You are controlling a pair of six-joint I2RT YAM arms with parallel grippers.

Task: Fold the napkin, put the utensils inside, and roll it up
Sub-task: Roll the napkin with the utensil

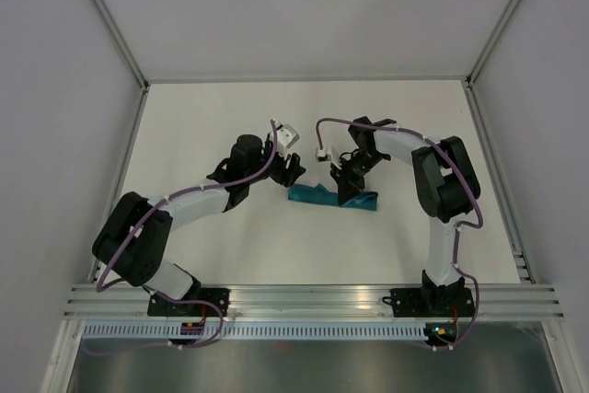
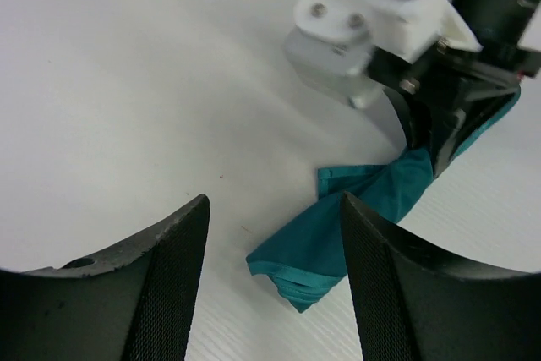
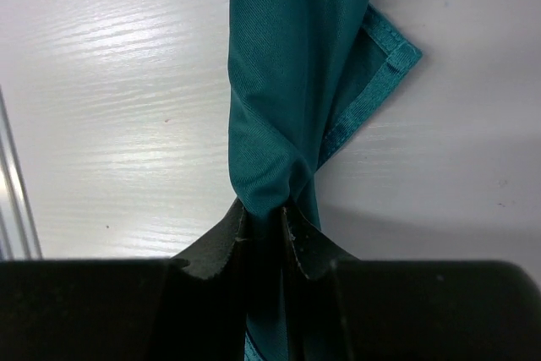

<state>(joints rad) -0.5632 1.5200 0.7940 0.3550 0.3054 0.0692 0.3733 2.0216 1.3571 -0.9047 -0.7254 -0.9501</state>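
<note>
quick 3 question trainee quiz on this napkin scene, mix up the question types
1. True or false: the left pincer grips the napkin.
2. Which pincer pinches the cloth? A left, B right, C neither.
3. Yes or no: are any utensils visible?

Key: 1 false, its jaws stand open, clear of the cloth. 2 B, the right pincer is clamped on the bunched cloth. 3 no, none shows.

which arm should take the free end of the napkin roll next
Left, probably. The left gripper is open, and the free end of the napkin lies just ahead of it, in line with the gap between its fingers. The right gripper is shut on the napkin farther along, so it is occupied.
</note>
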